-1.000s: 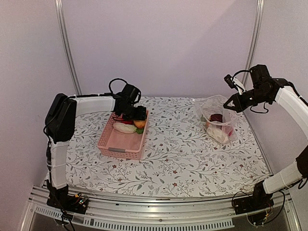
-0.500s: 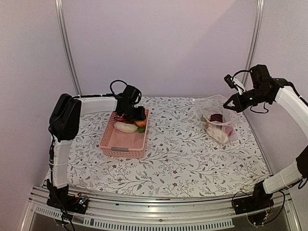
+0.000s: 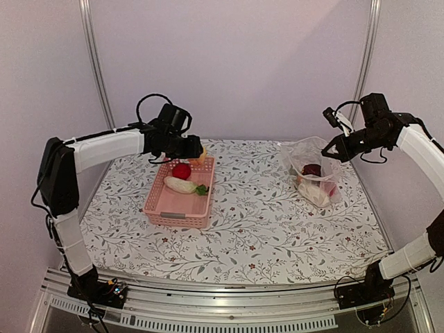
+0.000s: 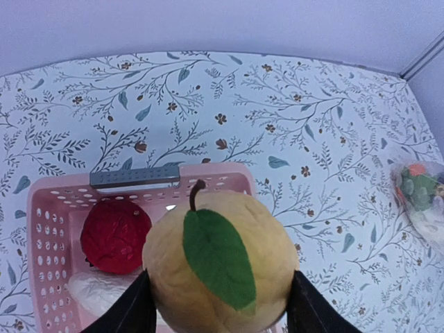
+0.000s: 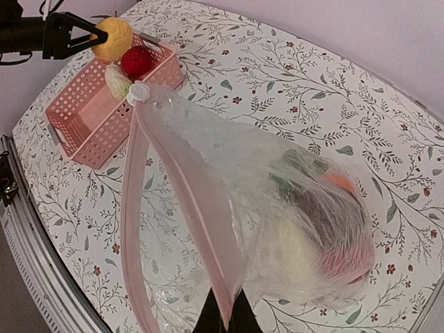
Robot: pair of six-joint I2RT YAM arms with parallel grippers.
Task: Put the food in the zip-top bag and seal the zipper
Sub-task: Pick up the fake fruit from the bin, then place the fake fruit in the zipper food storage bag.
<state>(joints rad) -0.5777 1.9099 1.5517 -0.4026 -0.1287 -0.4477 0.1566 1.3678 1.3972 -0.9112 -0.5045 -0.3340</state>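
Observation:
My left gripper [image 4: 218,305] is shut on a yellow toy fruit [image 4: 218,263] with a green leaf and holds it above the far end of the pink basket [image 3: 166,205]. It also shows in the top view [image 3: 195,150] and in the right wrist view [image 5: 83,38]. A red round piece [image 3: 182,171] and a white radish [image 3: 180,185] lie in the basket. My right gripper [image 5: 225,316] is shut on the mouth edge of the zip-top bag [image 3: 316,173] and holds it up. The zipper [image 5: 173,180] strips stand apart. The bag holds dark purple, red, white and orange pieces.
The table has a floral cloth [image 3: 263,222]. The basket stands at the left rear, the bag at the right rear, with bare cloth between them. Walls close the back and both sides. A metal rail [image 3: 222,295] runs along the near edge.
My left gripper has risen out of the basket with the yellow fruit and the arm has lifted; the red piece and radish now show. The right arm and bag have not moved.

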